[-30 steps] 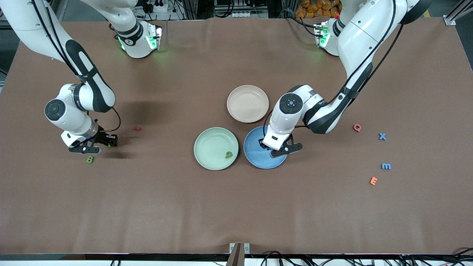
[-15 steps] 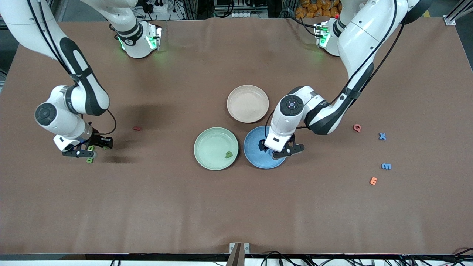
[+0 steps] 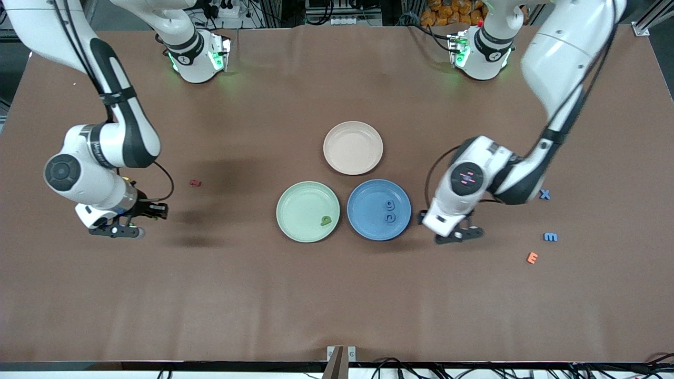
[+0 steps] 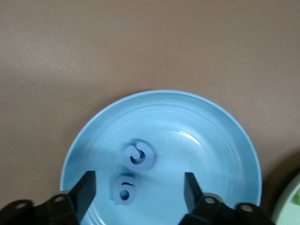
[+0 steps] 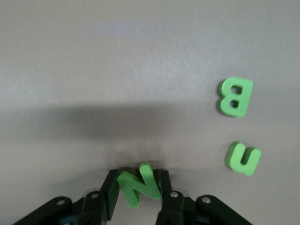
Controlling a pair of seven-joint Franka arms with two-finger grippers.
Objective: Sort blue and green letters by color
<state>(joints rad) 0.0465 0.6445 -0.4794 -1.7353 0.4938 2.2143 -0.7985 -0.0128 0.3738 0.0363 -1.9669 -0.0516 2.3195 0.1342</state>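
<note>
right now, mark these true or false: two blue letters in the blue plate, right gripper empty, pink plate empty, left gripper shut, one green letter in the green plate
1. Two small blue foam letters lie in the round blue plate. True.
2. The right gripper is empty. False: it is shut on the green foam letter N.
3. The round pink plate holds nothing. True.
4. The left gripper is shut. False: it is open over the blue plate.
5. The round green plate holds one green letter. True.

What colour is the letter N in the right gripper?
Green: the foam letter N, clearest in the right wrist view.
</note>
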